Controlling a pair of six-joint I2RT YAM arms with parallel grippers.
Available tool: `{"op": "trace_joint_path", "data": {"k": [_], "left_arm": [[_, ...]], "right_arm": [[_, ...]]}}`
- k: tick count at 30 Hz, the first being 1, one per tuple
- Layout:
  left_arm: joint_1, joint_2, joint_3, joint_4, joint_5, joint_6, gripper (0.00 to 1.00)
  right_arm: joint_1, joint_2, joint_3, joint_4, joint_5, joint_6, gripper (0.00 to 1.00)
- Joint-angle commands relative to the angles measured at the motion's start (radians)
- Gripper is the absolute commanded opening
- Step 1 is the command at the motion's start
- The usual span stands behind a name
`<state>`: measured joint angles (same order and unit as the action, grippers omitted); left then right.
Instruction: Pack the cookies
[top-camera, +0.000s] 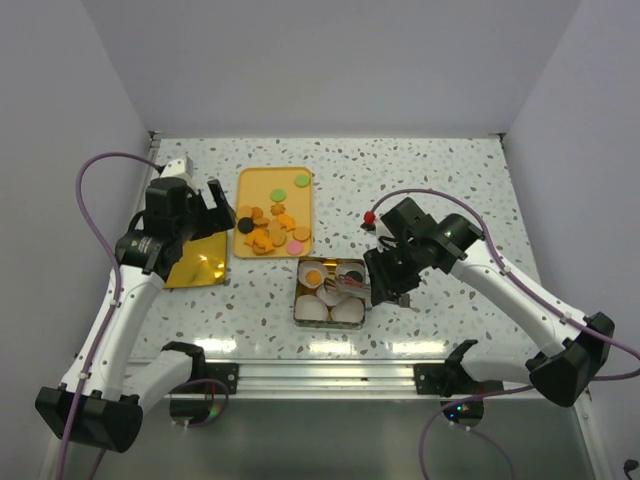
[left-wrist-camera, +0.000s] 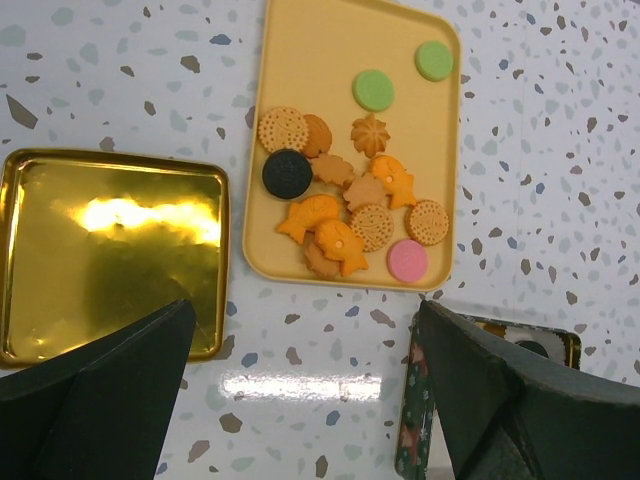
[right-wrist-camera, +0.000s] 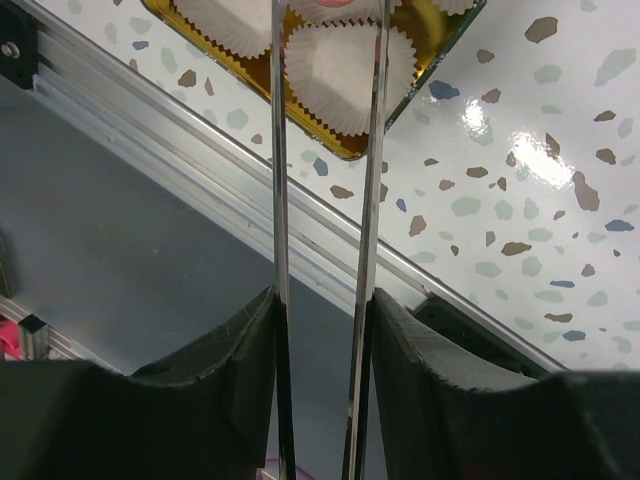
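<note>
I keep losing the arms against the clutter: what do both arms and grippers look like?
The left arm and right arm have white links, black joints and black bases. A purple cable loops off each. The left gripper and right gripper have matte black wedge-shaped fingers. A small red knob sits by the right wrist.

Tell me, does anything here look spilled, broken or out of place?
Nothing stands out. No cookies lie on the table: they sit on the yellow tray or in the tin, and the gold lid lies flat beside the tray.
</note>
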<state>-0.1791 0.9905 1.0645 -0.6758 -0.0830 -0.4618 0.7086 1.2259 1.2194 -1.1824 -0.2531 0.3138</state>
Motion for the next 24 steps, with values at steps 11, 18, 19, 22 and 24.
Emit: {"op": "trace_joint_path", "data": {"k": [11,18,19,22,24], "left_arm": [[0.003,0.002,-0.005,0.036,-0.011,-0.018,1.0],[0.003,0.008,0.014,0.033,-0.023,-0.005,1.0],[0.003,0.013,0.015,0.033,-0.024,-0.003,1.0],[0.003,0.014,0.022,0.033,-0.029,0.0,1.0],[0.003,0.014,0.025,0.033,-0.031,0.0,1.0]], "right_arm": [[0.006,0.03,0.06,0.033,0.012,-0.007,0.5],[0.006,0.072,0.207,0.006,0.015,-0.024,0.51],[0.006,0.079,0.224,0.0,0.015,-0.024,0.51],[0.006,0.113,0.288,0.0,0.015,-0.028,0.51],[0.006,0.153,0.331,0.003,0.021,-0.035,0.51]]}}
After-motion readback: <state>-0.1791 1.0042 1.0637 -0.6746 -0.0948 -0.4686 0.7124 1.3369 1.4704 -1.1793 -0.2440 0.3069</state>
